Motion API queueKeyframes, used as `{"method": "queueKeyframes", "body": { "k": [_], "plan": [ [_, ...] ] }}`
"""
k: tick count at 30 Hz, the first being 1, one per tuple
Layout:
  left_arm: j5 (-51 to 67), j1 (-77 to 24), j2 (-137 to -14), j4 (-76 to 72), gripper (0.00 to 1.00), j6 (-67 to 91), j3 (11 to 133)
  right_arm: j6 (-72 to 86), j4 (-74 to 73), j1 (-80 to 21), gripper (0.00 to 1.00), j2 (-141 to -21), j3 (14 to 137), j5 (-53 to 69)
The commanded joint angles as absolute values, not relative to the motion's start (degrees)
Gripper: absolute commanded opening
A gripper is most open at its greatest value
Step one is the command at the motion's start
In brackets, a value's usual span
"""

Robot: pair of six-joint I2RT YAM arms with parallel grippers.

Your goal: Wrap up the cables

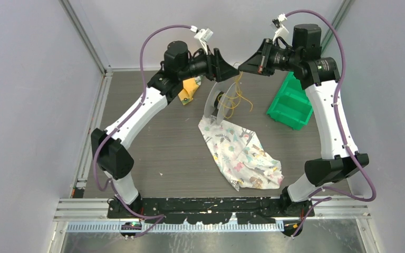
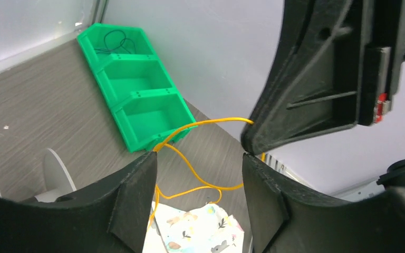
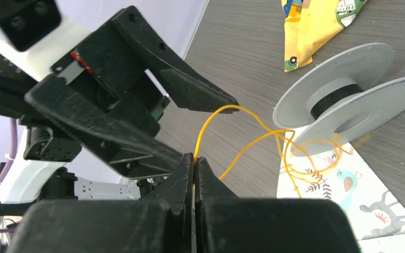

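The thin yellow cable [image 1: 237, 95] hangs in loose loops from the raised grippers down to a clear grey spool [image 1: 215, 103] standing on its rims. My right gripper [image 3: 194, 158] is shut on the cable [image 3: 253, 139], which rises out of the pinched tips. My left gripper [image 2: 199, 168] faces it tip to tip, open, and the cable [image 2: 205, 184] runs across the gap between its fingers [image 2: 137, 195] without being clamped. In the top view both grippers, left [image 1: 227, 66] and right [image 1: 245, 66], meet above the spool [image 3: 348, 100].
A patterned white cloth [image 1: 240, 153] lies under and in front of the spool. A green three-compartment bin [image 1: 291, 103] stands to the right, with a dark wire in its far compartment [image 2: 115, 39]. A yellow bag [image 1: 190, 89] lies under the left wrist.
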State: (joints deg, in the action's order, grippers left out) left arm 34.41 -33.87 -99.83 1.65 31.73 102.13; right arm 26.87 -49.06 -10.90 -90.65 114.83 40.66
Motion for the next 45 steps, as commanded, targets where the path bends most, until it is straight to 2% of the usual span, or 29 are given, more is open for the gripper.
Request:
{"method": "queueKeyframes", "body": {
  "k": [1, 9, 12, 13, 14, 15, 16, 17, 19, 21, 22, 25, 31, 37, 45],
  "plan": [
    [35.09, -33.72, -102.38, -2.11, 0.59, 34.95, 105.7, 27.67, -44.35, -11.34, 0.01, -87.2, 113.68, 44.76],
    [34.78, -33.73, -104.39, -1.52, 0.55, 34.23, 106.06, 32.02, -39.77, -11.28, 0.01, -86.76, 112.77, 49.11],
    [34.6, -33.68, -104.21, -0.98, 0.38, 33.71, 106.2, 31.11, -41.24, -11.25, 0.01, -86.54, 112.73, 47.87],
    [34.2, -33.72, -103.87, -0.31, 0.28, 32.94, 106.29, 30.03, -42.85, -11.15, 0.01, -86.45, 112.95, 46.19],
    [33.16, -33.61, -103.42, 1.84, 0.12, 31.98, 106.36, 28.44, -44.76, -11.04, 0.01, -86.35, 113.59, 42.9],
    [31.84, -33.57, -102.81, 3.58, 0.02, 31.05, 106.49, 26.76, -47.44, -10.93, 0.05, -86.25, 114.39, 39.14],
    [29.89, -33.43, -102.09, 5.41, 0.01, 30.14, 106.44, 25.03, -49.99, -10.87, 0.18, -85.96, 115.3, 33.56],
    [28.08, -33.36, -101.19, 6.99, 0.01, 29.27, 106.32, 23.39, -52.07, -10.84, 0.4, -85.44, 115.5, 28.17],
    [24.64, -33.04, -98.83, 9.28, 0.0, 27.83, 105.86, 20.98, -53.97, -10.85, 0.72, -83.67, 113.68, 20.11],
    [21.86, -32.9, -96.58, 10.52, 0.01, 27.04, 105.5, 19.88, -52.54, -10.83, 0.9, -80.61, 109.25, 16.32],
    [20.52, -32.8, -95.6, 10.87, 0.0, 26.9, 105.4, 19.87, -51.21, -10.81, 0.94, -79.06, 106.37, 15.65],
    [18.03, -32.87, -93.12, 11.23, 0.0, 27.44, 105.65, 21.15, -47.46, -10.85, 0.96, -75.92, 98.62, 16.73],
    [18.54, -32.77, -91.51, 12.55, 0.0, 28.98, 108.78, 21.01, -39.67, -13.17, 0.92, -74.05, 87.61, 28.49],
    [19.77, -32.78, -91.28, 13.05, 0.0, 29.09, 109.99, 21.64, -37.6, -13.83, 0.86, -77.71, 87.96, 40.23],
    [19.33, -32.78, -90.97, 13.45, 0.0, 28.74, 109.86, 26.91, -31.53, -13.81, 0.82, -76.89, 86.9, 43.82]
  ]
}}
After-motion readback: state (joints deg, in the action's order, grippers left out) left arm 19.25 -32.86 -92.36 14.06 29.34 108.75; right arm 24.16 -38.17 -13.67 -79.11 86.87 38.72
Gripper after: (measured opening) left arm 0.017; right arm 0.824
